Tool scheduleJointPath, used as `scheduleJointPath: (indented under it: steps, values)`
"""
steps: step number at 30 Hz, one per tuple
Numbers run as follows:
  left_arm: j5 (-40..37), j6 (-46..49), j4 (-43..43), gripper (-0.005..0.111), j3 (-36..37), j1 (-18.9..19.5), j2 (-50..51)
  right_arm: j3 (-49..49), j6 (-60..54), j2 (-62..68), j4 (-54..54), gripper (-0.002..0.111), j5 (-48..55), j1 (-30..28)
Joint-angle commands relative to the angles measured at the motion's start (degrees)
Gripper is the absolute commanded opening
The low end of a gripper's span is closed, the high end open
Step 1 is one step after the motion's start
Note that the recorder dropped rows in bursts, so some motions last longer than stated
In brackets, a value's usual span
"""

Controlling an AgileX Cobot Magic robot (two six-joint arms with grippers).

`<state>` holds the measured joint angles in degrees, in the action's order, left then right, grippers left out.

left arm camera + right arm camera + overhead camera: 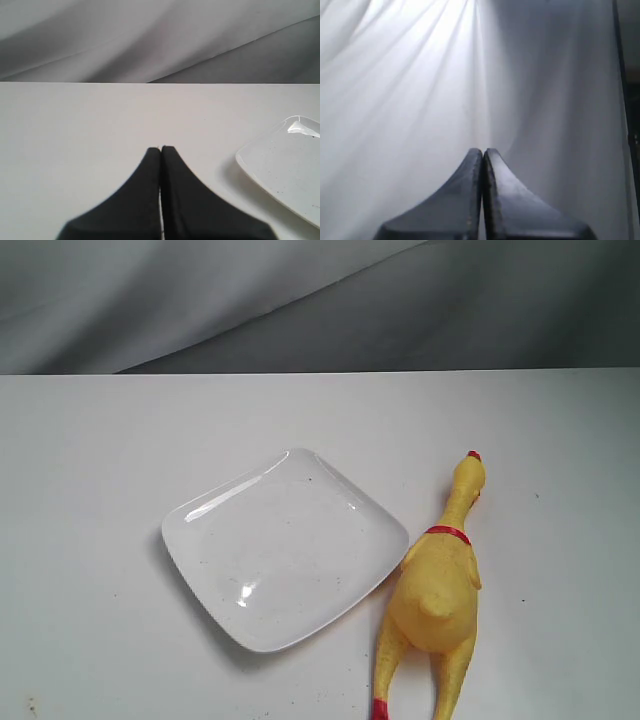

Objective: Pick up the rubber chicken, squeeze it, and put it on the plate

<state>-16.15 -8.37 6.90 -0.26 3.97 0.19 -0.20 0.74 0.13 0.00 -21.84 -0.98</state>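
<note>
Feet of rubber chicken (436, 585) beyond edge.

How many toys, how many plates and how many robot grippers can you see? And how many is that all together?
Toys: 1, the rubber chicken
Plates: 1, the plate
Grippers: 2, the left gripper and the right gripper
Total: 4

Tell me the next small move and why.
Probably open the right tool and bring it over the rubber chicken: both it and the left tool are shut and empty, and the chicken lies beside the plate on that arm's side.
</note>
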Motion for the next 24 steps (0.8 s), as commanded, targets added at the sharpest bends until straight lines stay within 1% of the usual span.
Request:
scheduleJointPath:
  steps: [1,3,4,7,9,11,12,14,15,17,19,20,24]
  values:
    - [0.2,-0.6,0.0,0.000,0.3,0.1,-0.2,0.2,-0.3,-0.1,-0.7,0.000,-6.6,-0.4]
    - [0.2,-0.6,0.0,0.000,0.3,0.1,-0.2,0.2,0.6,-0.1,-0.7,0.000,-9.0,-0.4]
    - [0.2,-0.6,0.0,0.000,0.3,0.1,-0.2,0.2,4.2,-0.1,-0.7,0.000,-10.6,-0.4]
    - [0.2,-0.6,0.0,0.000,0.3,0.1,-0.2,0.2,23.6,-0.1,-0.9,0.000,-14.0,-0.4]
    - [0.2,-0.6,0.0,0.000,0.3,0.1,-0.2,-0.1,25.9,-0.1,-0.9,0.000,-13.5,-0.4]
    - [0.2,-0.6,0.0,0.000,0.3,0.1,-0.2,-3.6,26.6,0.5,-0.9,0.000,-7.2,-0.4]
    - [0.2,-0.6,0.0,0.000,0.3,0.1,-0.2,-6.2,27.1,2.2,-0.9,0.000,-0.8,-0.3]
    - [0.2,-0.6,0.0,0.000,0.3,0.1,-0.2,-11.2,27.7,6.1,-0.9,0.000,7.6,-0.1]
    - [0.2,-0.6,0.0,0.000,0.3,0.1,-0.2,-14.4,27.9,8.8,-0.9,0.000,12.7,-0.1]
    - [0.2,-0.6,0.0,0.000,0.3,0.1,-0.2,-19.1,27.9,14.9,-0.9,0.000,19.2,-0.1]
    - [0.2,-0.6,0.0,0.000,0.3,0.1,-0.2,-23.8,25.4,20.8,-0.9,0.000,26.0,0.0]
    - [0.2,-0.6,0.0,0.000,0.3,0.1,-0.2,-28.4,23.0,27.4,0.0,0.000,31.7,1.3]
    - [0.2,-0.6,0.0,0.000,0.3,0.1,-0.2,-35.7,15.1,39.1,1.7,0.000,38.1,6.3]
